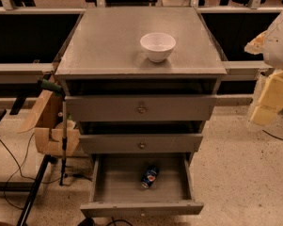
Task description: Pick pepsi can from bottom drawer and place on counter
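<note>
The pepsi can (150,177) is dark blue with a round logo and lies tilted on the grey floor of the open bottom drawer (141,208), near its middle. Above it the grey counter (108,41) holds a white bowl (157,46) right of its centre. My gripper (269,100) shows as pale yellow parts at the right edge of the view. It sits beside the cabinet at about the height of the upper drawers, well away from the can, under a white arm segment (279,36).
Two drawer fronts with brass knobs (141,109) (141,145) jut out slightly above the open drawer. Left of the cabinet are an open cardboard box, a black stand (63,145) and floor cables (9,168). Speckled floor lies to the right.
</note>
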Tool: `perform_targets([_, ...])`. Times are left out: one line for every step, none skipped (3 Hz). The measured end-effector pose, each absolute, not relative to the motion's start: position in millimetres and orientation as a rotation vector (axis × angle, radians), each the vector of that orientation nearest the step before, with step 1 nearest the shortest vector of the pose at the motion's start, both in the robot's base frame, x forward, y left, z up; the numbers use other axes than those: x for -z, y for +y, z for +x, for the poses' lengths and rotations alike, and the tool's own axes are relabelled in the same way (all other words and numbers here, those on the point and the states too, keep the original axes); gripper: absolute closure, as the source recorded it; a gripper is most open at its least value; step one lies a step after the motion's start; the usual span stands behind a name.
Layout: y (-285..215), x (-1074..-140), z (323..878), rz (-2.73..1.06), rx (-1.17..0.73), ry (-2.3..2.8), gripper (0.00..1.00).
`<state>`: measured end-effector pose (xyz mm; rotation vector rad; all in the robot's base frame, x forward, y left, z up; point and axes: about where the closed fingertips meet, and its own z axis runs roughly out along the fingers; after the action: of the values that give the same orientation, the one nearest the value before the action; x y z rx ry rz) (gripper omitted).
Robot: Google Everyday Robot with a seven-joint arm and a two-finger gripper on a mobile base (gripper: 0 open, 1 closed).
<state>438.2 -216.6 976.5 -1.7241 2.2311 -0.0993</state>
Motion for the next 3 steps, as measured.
perform_targets([-215,-975,439,-1.72,0.099,2.231,0.0])
perform_targets([-202,-962,446,-1.692,0.098,2.233,0.0])
perform_targets([-180,-925,464,-1.617,0.058,2.282,0.0])
